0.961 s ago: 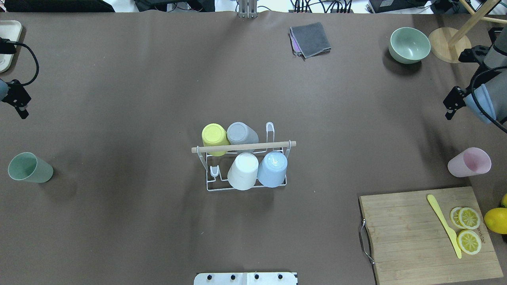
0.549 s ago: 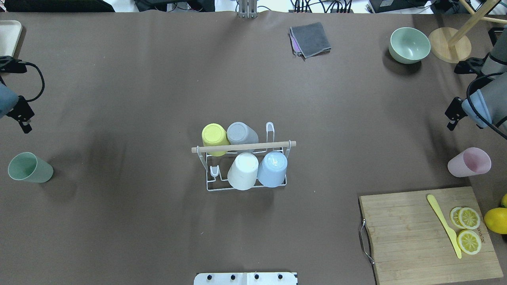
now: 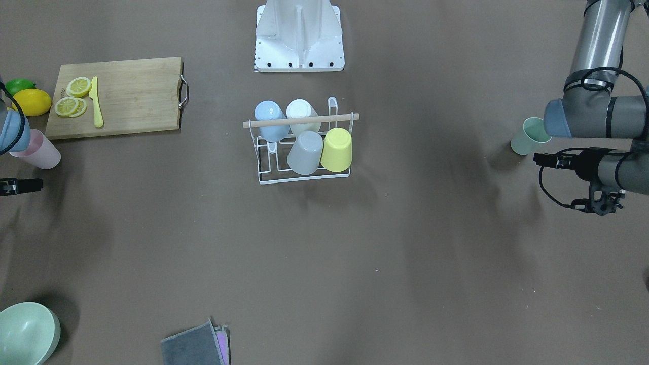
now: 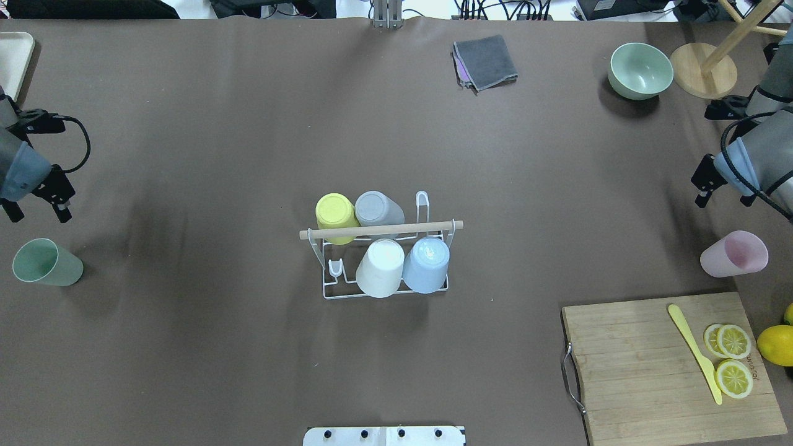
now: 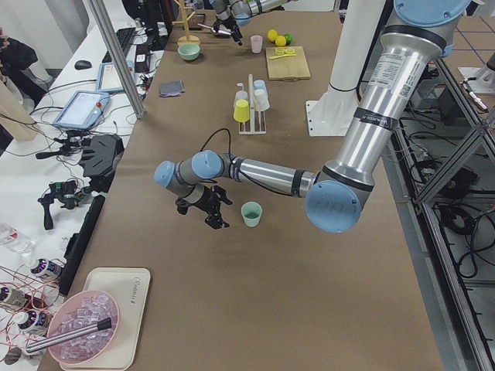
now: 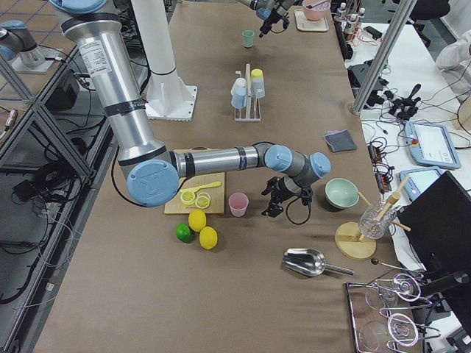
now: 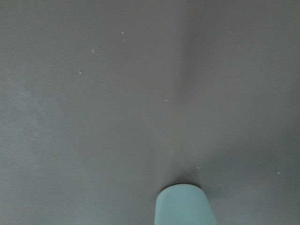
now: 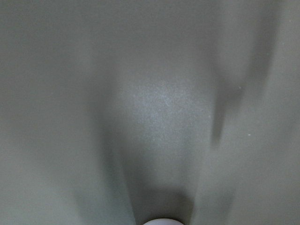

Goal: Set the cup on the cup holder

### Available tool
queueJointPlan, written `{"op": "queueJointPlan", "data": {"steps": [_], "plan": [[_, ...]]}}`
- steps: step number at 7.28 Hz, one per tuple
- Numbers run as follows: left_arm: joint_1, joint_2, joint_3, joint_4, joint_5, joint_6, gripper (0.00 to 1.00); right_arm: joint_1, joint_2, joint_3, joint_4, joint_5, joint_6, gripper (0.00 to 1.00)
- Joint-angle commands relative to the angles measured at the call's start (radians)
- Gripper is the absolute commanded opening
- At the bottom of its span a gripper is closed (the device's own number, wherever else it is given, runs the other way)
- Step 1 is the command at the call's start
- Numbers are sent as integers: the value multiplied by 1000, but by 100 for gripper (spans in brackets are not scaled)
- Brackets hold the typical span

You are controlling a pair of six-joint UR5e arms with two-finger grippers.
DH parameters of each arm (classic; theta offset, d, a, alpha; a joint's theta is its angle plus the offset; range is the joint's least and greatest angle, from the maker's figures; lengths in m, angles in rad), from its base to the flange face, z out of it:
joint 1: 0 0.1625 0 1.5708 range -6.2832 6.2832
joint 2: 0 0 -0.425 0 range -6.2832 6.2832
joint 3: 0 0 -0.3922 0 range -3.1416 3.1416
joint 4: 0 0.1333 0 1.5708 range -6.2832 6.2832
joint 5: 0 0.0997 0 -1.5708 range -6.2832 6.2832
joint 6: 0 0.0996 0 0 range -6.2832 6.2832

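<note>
Two sets of fingers matter here, and both look spread with nothing between them. Your left fingers hang over the counter at its left end. The green cup stands just on the robot's side of them, not touching, upright with its mouth up, so its long axis runs vertically. Your right fingers hang the same way at the right end, with the pink cup just on the robot's side of them, also upright and untouched. Neither arm is clearly nearer its cup.

The cup holder sits mid-counter, well apart from both cups and roughly between the arms. It carries four upturned cups. One free prong shows at its near left and another free prong at its far right. I judge your next move is to bring the fingers back and down around a cup's wall, then invert the cup over a free prong.
</note>
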Motion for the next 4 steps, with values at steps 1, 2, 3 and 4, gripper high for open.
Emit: {"op": "queueJointPlan", "data": {"steps": [1, 2, 3, 4], "plan": [[34, -9, 31, 0, -19, 3, 98, -6, 7, -24, -68, 0, -74, 91], [43, -9, 35, 2, -20, 3, 98, -10, 10, -25, -90, 2, -76, 91], [45, -9, 37, 2, -20, 3, 98, -17, 11, -27, -108, 2, -75, 91], [63, -7, 38, 23, -34, 3, 98, -26, 11, -30, -115, 2, -76, 91]]}}
